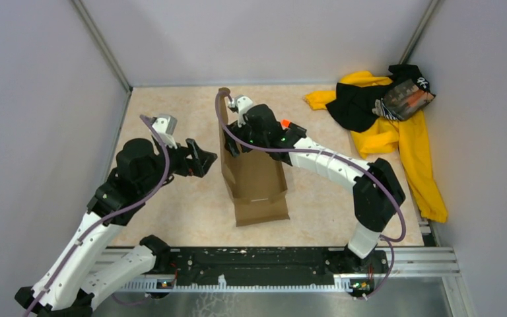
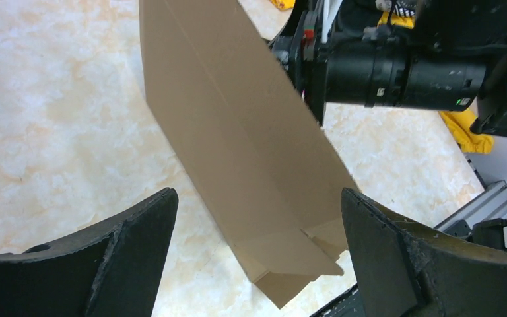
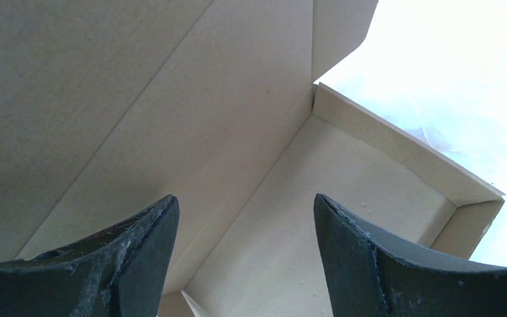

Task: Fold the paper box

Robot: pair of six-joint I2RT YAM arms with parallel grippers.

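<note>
Roughly midway, by the look of it. Paper box [image 1: 257,178] at mid-table, long axis running from the near edge toward the far edge, base flat on the table [image 1: 171,218].

Done so far:
- low side wall up along the right long side
- one corner formed, per the right wrist view
- tall panel standing upright along the left long side

Left to do, as a judgement:
- near-end flap lying flat toward the near edge, not raised
- tall panel not brought down over the tray
- no tucking visible

Cannot tell whether the far-end wall is locked, hidden behind the right arm.

Right gripper [image 3: 244,198] over the far end of the box, well above the tray, jaws apart, nothing between them, only cardboard floor and wall crease showing in the gap. Left gripper [image 2: 257,191] just left of the box, not touching it, jaws spread wide and empty, aimed at the outer face of the upright panel.

Count: one paper box, two grippers, one clothing pile [image 1: 396,125], yellow and black, at the far right corner, well apart from the box.
</note>
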